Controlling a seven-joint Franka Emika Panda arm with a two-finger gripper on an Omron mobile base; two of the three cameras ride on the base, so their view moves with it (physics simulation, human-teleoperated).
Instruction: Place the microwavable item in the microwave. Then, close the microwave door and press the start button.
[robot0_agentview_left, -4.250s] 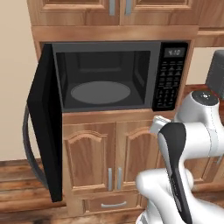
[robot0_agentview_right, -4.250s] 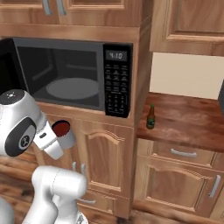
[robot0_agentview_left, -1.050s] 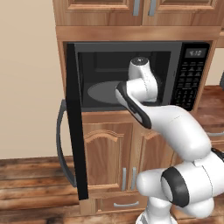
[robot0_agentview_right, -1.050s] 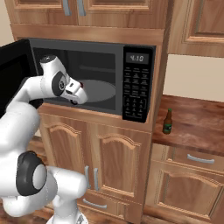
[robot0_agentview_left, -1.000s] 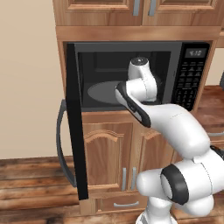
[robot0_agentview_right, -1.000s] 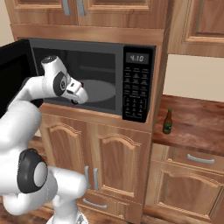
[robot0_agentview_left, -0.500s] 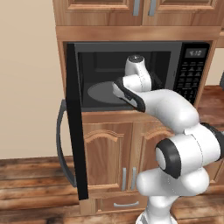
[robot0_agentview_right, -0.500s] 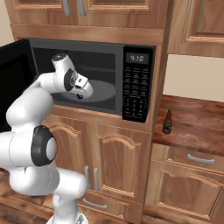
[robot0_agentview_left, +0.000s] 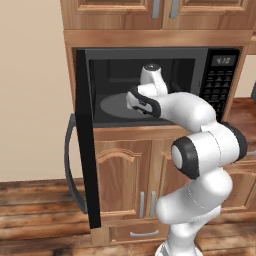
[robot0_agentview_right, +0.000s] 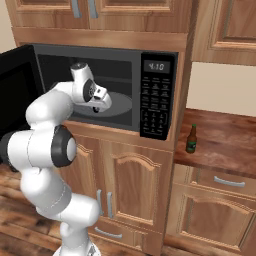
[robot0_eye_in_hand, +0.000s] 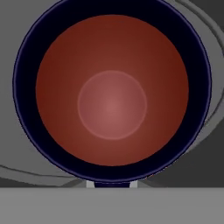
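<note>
The mug (robot0_eye_in_hand: 112, 94) is seen from straight above in the hand view, its dark red inside facing the camera, so it is kept upright and nothing can spill; the jaws are closed narrowly on its handle. The gripper (robot0_agentview_left: 134, 101) is reached into the microwave (robot0_agentview_right: 159, 92), over the grey turntable (robot0_agentview_left: 114, 106), where the mug is judged ready to be set down. The door (robot0_agentview_left: 86, 140) is swung fully open, leaving the arm room to pass; closing it and pressing start remain undone
</note>
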